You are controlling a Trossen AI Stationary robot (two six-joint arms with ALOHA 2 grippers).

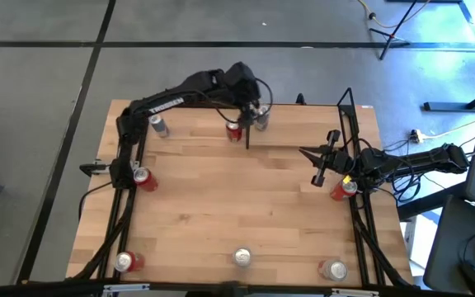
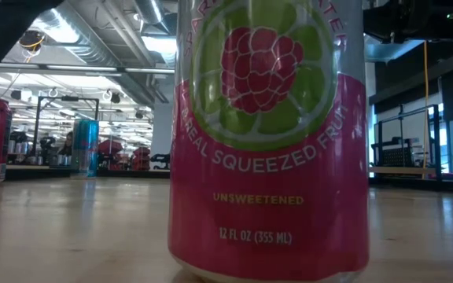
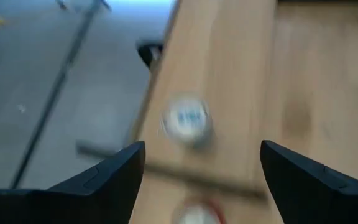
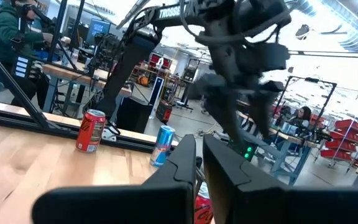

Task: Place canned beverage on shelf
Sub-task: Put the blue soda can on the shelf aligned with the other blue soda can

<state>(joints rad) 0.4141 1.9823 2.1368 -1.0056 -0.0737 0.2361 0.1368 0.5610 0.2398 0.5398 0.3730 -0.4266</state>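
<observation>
The shelf is a strip of light wood running along the far edge of the table, bounded by thin black bars, and it carries two cans close together near its middle: a red can and a silver-topped can just beside it. In the left wrist view the silver-topped can stands upright on the plank, blurred, its round lid facing the camera, with the red can nearer the lens. The left gripper hangs over these two cans with its dark fingers spread wide, gripping nothing. The right gripper sits toward the right side of the table, its fingers pressed together and empty. More cans stand about the table: a silver one at the far left, red ones at the left edge and by the right arm, and three along the near edge. The low view is filled by a pink can with a raspberry and lime label reading "unsweetened"
</observation>
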